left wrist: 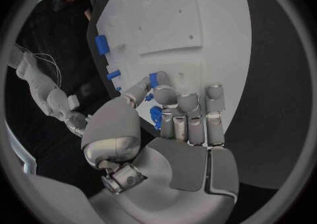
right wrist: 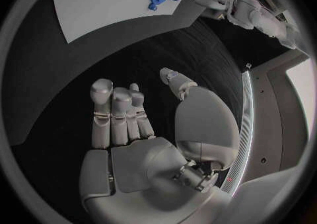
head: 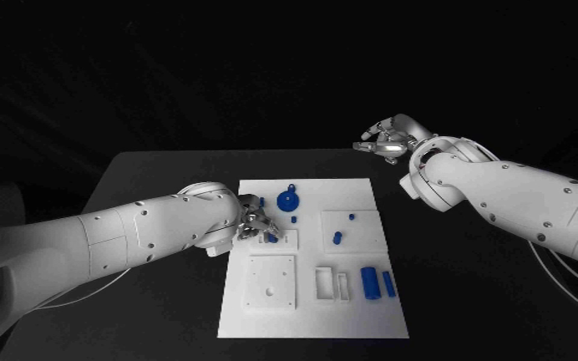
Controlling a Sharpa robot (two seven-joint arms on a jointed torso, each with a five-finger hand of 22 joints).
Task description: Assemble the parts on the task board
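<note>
board: flat white plastic task board (head: 311,294) mid-table on the black table (head: 157,177), recessed square plates in it
left hand: silver many-fingered left hand (head: 250,221) at the board's left edge, over the upper-left plate; thumb and a fingertip (left wrist: 158,82) pinch a small blue plastic part (left wrist: 153,78) right at the board surface. Other fingers lie together, curled alongside
second piece: another small blue bit (left wrist: 156,117) lies on the open board beside the hand
right hand: silver right hand (head: 387,142) off the board, above the far right of the table, fingers spread, holds nothing
loose parts: round blue disc with a tab (head: 288,200) just beyond the left hand; two blue cylinders (head: 377,282) lower right; two small blue pegs (head: 342,229) on the right plate
step (my read): seating the pinched part in the upper-left plate
do it well: keep part square to its hole, press straight down, go slow; release only once it's flush
risk: tilt jams it; curled fingers may knock the disc
</note>
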